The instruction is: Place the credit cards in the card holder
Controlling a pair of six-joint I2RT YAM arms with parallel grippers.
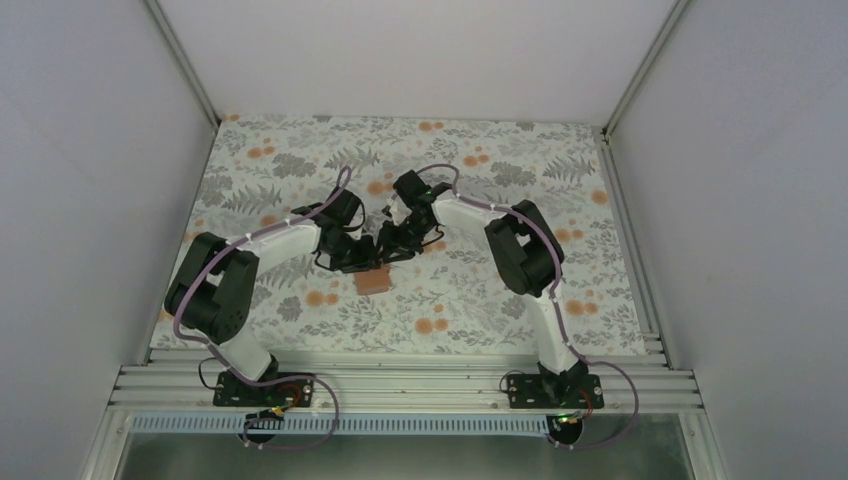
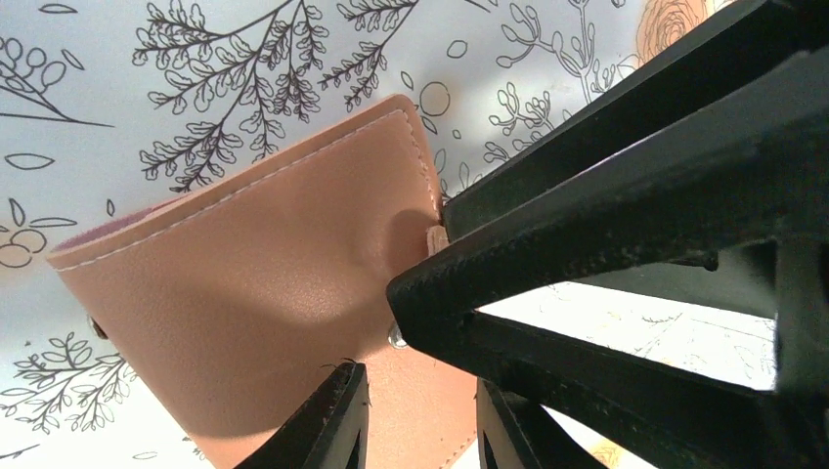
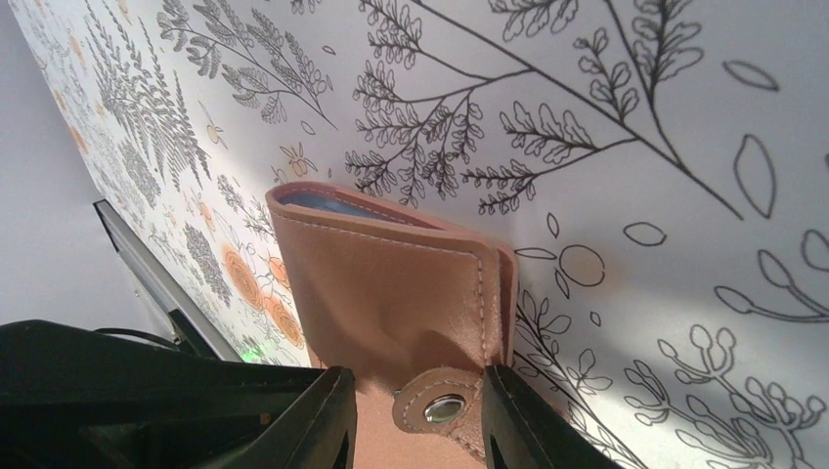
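Item: tablecloth (image 1: 300,170), white, printed with grey leaves and orange flowers. Surround: plain white walls (image 1: 400,50). Near edge: ribbed metal rails (image 1: 400,385).

The table (image 1: 270,160) has a cloth (image 1: 470,300) with grey leaves and orange flowers. Plain white walls (image 1: 400,50) stand on three sides. Silver rails (image 1: 400,385) run along the near edge. The light is soft.

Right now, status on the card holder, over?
Copy: left gripper and right gripper on card holder, jaws parted, grip unclear. Inside holder, teal card edge shows; snap tab between right fingers. No loose cards seen. Grippers crowded.
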